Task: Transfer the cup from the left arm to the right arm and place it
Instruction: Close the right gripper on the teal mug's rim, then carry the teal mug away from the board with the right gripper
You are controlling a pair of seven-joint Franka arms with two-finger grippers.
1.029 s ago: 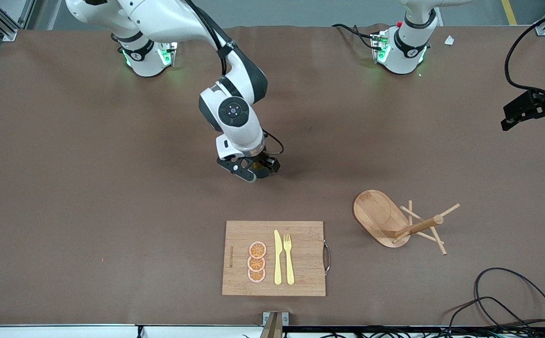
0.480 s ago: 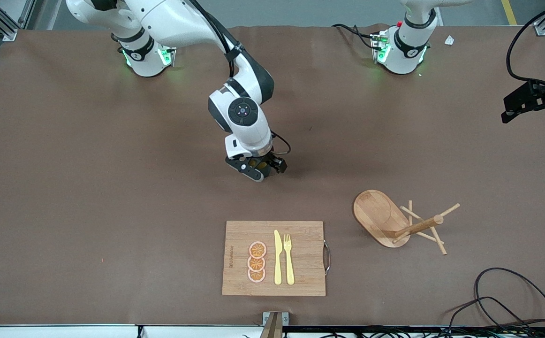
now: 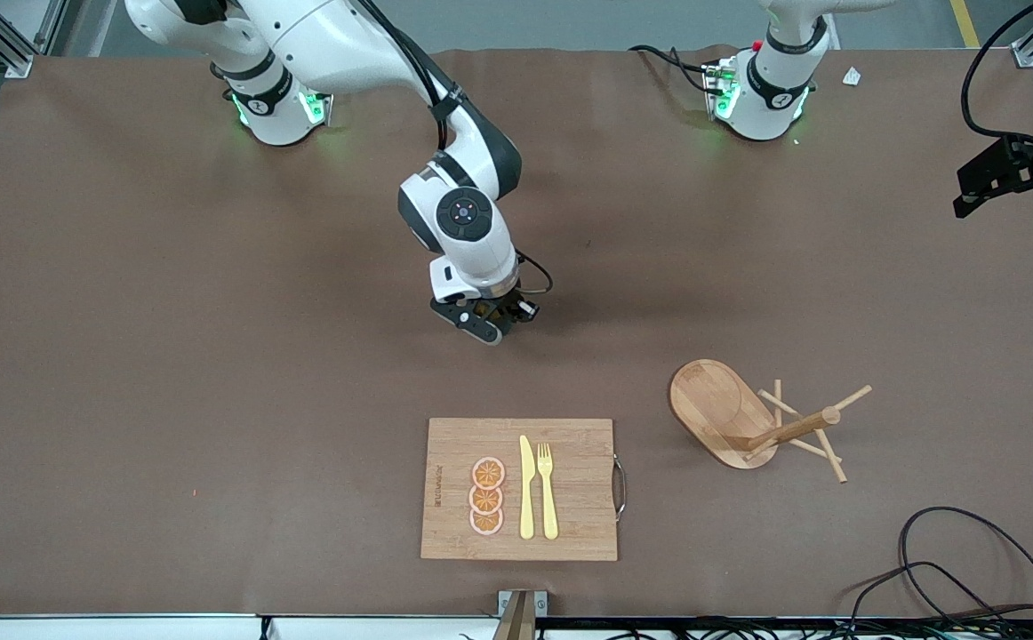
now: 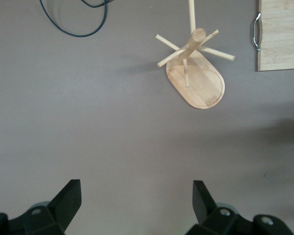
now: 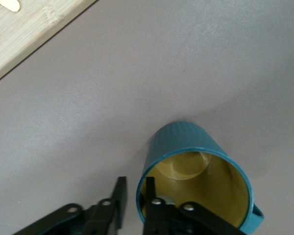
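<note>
**Right gripper closing on cup, low over table**

Right gripper (image 3: 492,322) down over bare table, farther from the camera than the board (image 3: 519,488), fingers closing on the rim of the cup (image 5: 196,169). Left gripper (image 4: 137,203) up high, waiting, fingers apart, over bare table near the rack (image 4: 195,73).

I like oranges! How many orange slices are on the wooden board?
3: orange slices stacked in a column on the cutting board, beside the yellow knife, toward the right arm's end. None look hidden.
</note>
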